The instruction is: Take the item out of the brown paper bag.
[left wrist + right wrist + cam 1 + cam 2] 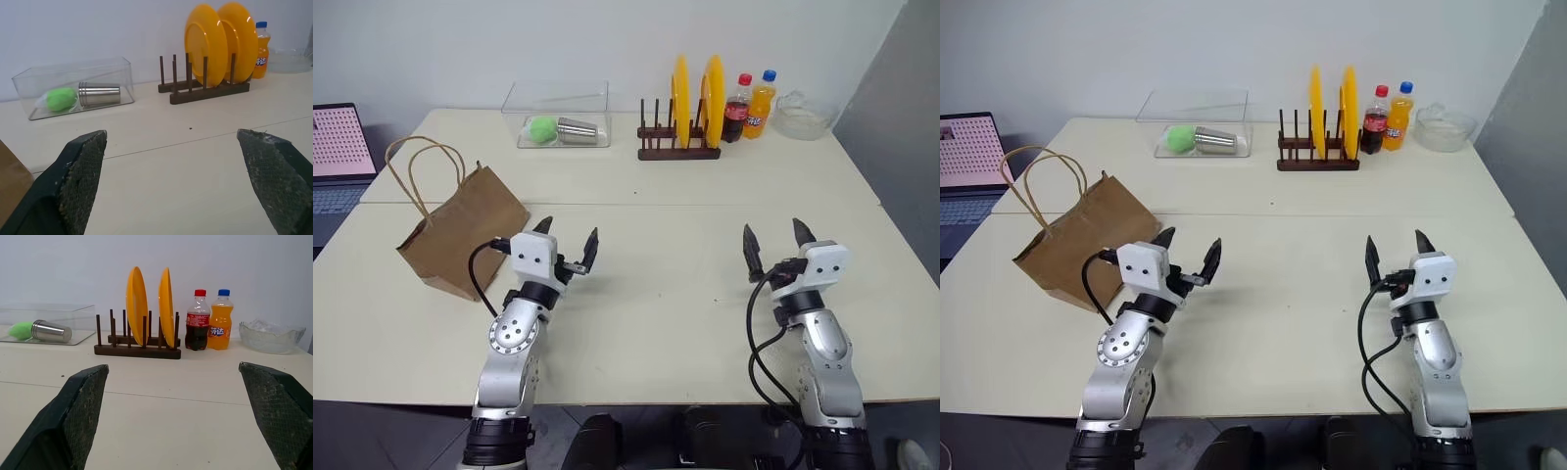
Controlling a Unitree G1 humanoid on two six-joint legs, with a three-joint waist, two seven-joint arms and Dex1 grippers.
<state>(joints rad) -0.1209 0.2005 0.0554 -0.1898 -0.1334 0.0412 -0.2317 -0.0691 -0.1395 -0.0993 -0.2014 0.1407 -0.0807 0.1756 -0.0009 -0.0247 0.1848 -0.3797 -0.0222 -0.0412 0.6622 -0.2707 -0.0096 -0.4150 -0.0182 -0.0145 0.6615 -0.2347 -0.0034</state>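
You have not started the real work yet. Nearest you, your left claw (569,247) and right claw (773,242) both hover over the bare counter (666,304) with jaws spread wide and nothing between them. The brown paper bag (460,235) sits just beside your left claw, on its outer side, slumped over with its cord handles sticking up. The item must be inside it, since you cannot see it anywhere; reaching in, gripping it and lifting it out all remain. Well behind the bag stand a clear box (558,117), a plate rack (680,145) and two bottles. The orange bottle (219,319) carries a blue label with white characters reading 芬达 (Fanta); the cola bottle (196,320) has a red label, illegible.
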